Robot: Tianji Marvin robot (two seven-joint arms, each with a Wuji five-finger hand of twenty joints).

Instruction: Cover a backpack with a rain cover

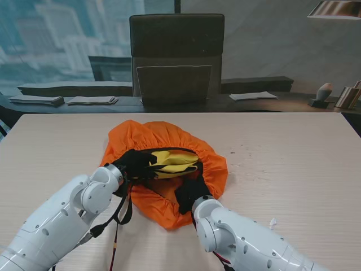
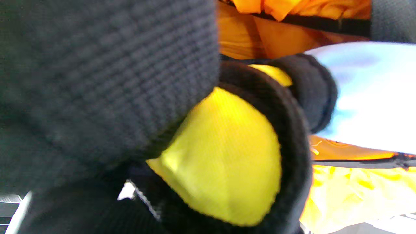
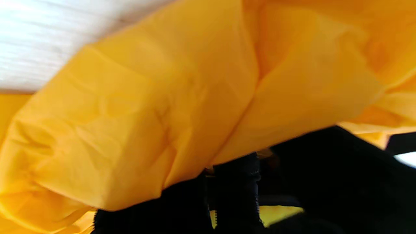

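An orange rain cover (image 1: 163, 132) lies bunched around a yellow backpack (image 1: 175, 161) in the middle of the table (image 1: 293, 164). The yellow shows through the cover's elastic opening, which faces up. My left hand (image 1: 135, 164), in a black glove, is shut on the backpack at the opening's left side. In the left wrist view its fingers (image 2: 107, 74) press a yellow, black-edged pad (image 2: 224, 156). My right hand (image 1: 190, 193) is closing on the cover's near edge. In the right wrist view the orange cover (image 3: 162, 107) drapes over its fingers (image 3: 234, 188).
Black straps (image 1: 121, 214) hang from the backpack towards me beside my left forearm. A small white scrap (image 1: 273, 222) lies on the table at the right. A dark chair (image 1: 176, 56) and a desk with papers (image 1: 90, 100) stand beyond the far edge.
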